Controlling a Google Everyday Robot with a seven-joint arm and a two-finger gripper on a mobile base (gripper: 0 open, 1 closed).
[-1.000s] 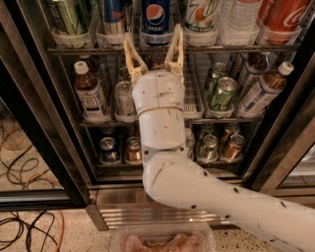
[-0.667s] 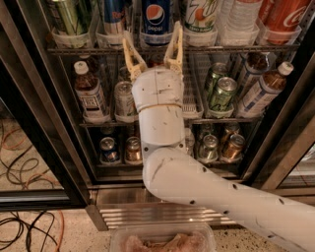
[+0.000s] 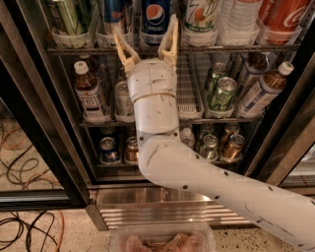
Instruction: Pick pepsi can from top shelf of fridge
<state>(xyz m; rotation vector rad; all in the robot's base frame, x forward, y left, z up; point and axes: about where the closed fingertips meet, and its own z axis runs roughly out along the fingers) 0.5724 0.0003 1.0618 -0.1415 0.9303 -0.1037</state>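
The dark blue pepsi can [image 3: 155, 15] stands upright in a whitish lane front on the top shelf [image 3: 275, 48] of the fridge [image 3: 42, 123], between a Red Bull can [image 3: 113, 15] and a 7UP can [image 3: 201, 14]. My gripper [image 3: 146, 35] is open just below and in front of the pepsi can, its two tan fingers [image 3: 171, 40] spread to either side of the can's base. It holds nothing. The can's lid is cut off by the top of the frame.
A green can [image 3: 69, 15], a clear bottle [image 3: 239, 17] and a large Coca-Cola [image 3: 284, 15] also stand on the top shelf. Lower wire racks hold bottles [image 3: 89, 96] and small cans [image 3: 222, 91]. Cables [image 3: 19, 221] lie on the floor at left. A plastic tub [image 3: 162, 238] sits at the bottom.
My gripper has risen slightly towards the pepsi can, with its fingers still spread. Nothing else has moved.
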